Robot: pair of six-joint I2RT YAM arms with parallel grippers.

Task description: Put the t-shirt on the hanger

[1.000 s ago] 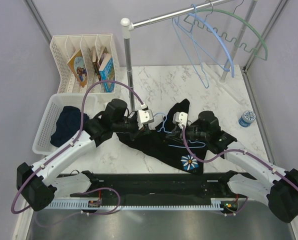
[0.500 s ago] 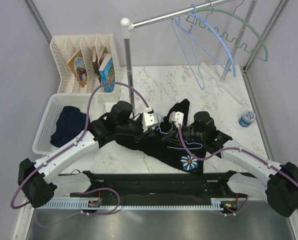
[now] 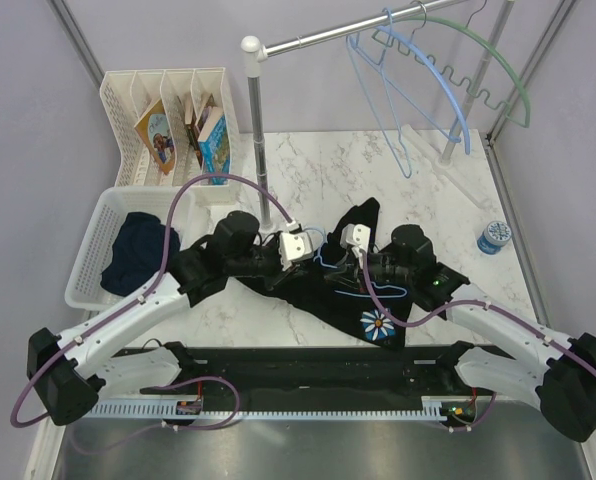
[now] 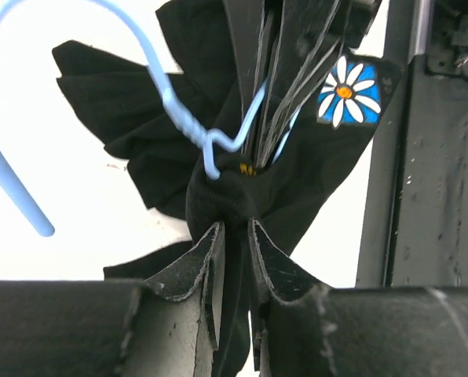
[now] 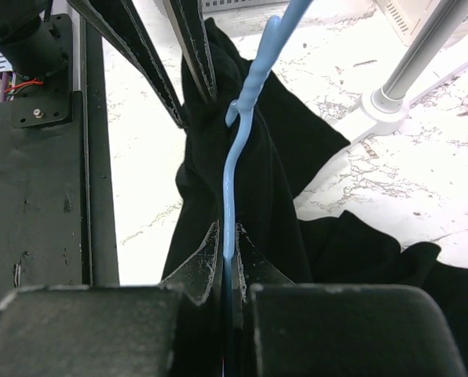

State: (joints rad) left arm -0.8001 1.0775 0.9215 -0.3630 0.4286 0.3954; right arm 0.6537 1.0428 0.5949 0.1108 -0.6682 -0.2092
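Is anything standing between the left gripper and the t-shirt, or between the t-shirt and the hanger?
Nothing visible does. Cloth of the t-shirt sits between the fingers of the left gripper, and the hanger, clamped by the right gripper, lies directly against that cloth.

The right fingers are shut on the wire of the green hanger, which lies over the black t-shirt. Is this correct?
Wrong colour. The right fingers are shut on the wire of the light-blue hanger, which lies over the black t-shirt; the right wrist view shows it.
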